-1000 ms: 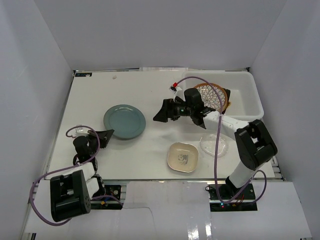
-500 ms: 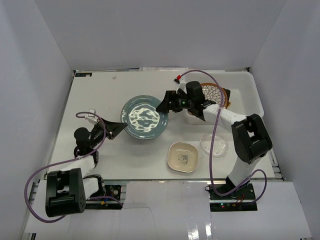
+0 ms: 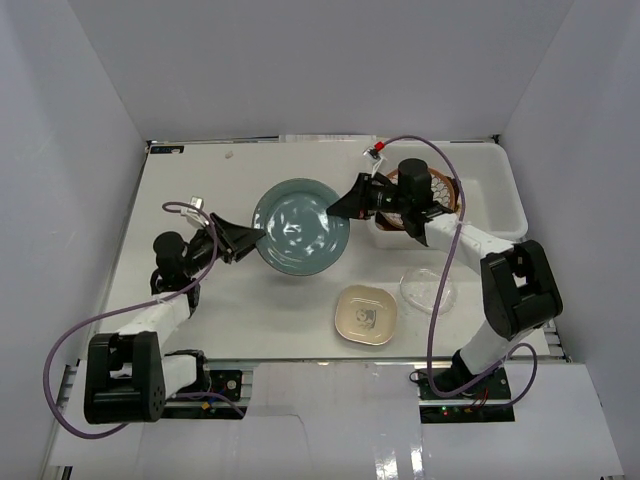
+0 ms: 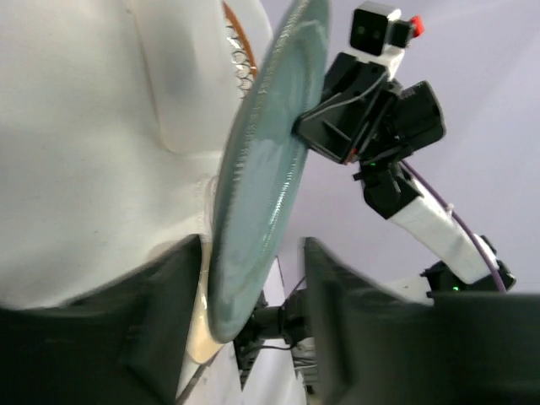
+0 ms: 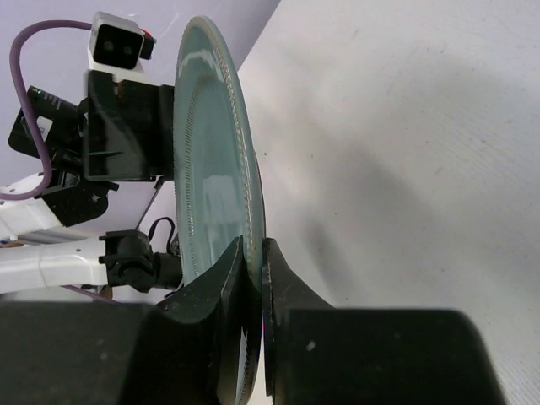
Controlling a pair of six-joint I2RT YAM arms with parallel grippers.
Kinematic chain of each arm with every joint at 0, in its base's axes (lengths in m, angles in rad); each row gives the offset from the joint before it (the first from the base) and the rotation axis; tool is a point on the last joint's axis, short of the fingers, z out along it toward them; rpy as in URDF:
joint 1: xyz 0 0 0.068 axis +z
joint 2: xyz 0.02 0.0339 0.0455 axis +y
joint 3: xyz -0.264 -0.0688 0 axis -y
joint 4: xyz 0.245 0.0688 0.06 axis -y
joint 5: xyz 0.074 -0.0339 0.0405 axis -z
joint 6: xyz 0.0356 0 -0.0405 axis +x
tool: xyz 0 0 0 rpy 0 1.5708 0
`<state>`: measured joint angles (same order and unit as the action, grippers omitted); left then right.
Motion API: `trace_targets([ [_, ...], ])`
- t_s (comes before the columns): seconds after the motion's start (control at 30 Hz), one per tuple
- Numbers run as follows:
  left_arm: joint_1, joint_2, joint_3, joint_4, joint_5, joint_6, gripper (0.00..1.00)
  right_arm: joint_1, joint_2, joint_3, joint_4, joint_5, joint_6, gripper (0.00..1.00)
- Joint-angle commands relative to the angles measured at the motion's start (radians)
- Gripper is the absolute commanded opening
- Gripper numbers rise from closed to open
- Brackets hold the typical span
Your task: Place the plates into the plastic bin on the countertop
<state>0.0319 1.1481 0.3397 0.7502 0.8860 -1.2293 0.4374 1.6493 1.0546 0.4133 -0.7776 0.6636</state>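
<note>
The teal plate is held raised over the countertop, left of the plastic bin. Its rim is pinched by the right gripper. The left gripper is spread astride the opposite rim.

white countertop carries plastic bin, cream square plate, glass plate.

Bright overhead light; glare ripples on the round teal glossy plate; left gripper blurred, dark up close.
</note>
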Motion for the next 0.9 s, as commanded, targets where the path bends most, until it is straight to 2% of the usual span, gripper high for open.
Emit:
trace_targets([
  [0.0,-0.017,-0.044,0.079,-0.009,0.015,0.034,0.67,-0.058,-0.065,-0.018,0.119,-0.034,0.045,0.08],
  [0.07,-0.062,-0.042,0.088,-0.037,0.01,0.062,0.81,-0.138,-0.109,-0.016,0.12,-0.023,0.062,0.08],
  [0.1,-0.088,-0.039,0.108,-0.063,0.007,0.103,0.98,-0.173,-0.123,-0.015,0.125,-0.017,0.071,0.08],
  [0.17,-0.127,-0.031,0.139,-0.165,-0.021,0.161,0.98,-0.286,-0.164,-0.016,0.128,0.0,0.094,0.08],
  [0.23,-0.217,-0.01,0.195,-0.306,-0.071,0.262,0.98,-0.371,-0.196,-0.034,0.127,0.04,0.108,0.08],
  [0.27,-0.252,0.002,0.211,-0.34,-0.14,0.292,0.98,-0.452,-0.206,-0.042,0.127,0.047,0.119,0.08],
  [0.3,-0.33,0.039,0.238,-0.386,-0.169,0.315,0.98,-0.494,-0.212,-0.059,0.124,0.081,0.117,0.08],
  [0.4,-0.452,0.157,0.277,-0.419,-0.242,0.363,0.98,-0.6,-0.23,-0.085,0.081,0.162,0.081,0.08],
  [0.57,-0.611,0.35,0.404,-0.523,-0.315,0.456,0.98,-0.684,-0.188,-0.09,0.002,0.251,0.005,0.08],
  [0.73,-0.724,0.487,0.518,-0.65,-0.421,0.531,0.98,-0.7,-0.129,-0.068,-0.05,0.284,-0.045,0.08],
  [0.83,-0.77,0.528,0.565,-0.712,-0.499,0.574,0.98,-0.7,-0.103,-0.053,-0.074,0.278,-0.058,0.11],
  [0.87,-0.786,0.547,0.576,-0.722,-0.513,0.585,0.97,-0.7,-0.1,-0.057,-0.074,0.275,-0.061,0.15],
])
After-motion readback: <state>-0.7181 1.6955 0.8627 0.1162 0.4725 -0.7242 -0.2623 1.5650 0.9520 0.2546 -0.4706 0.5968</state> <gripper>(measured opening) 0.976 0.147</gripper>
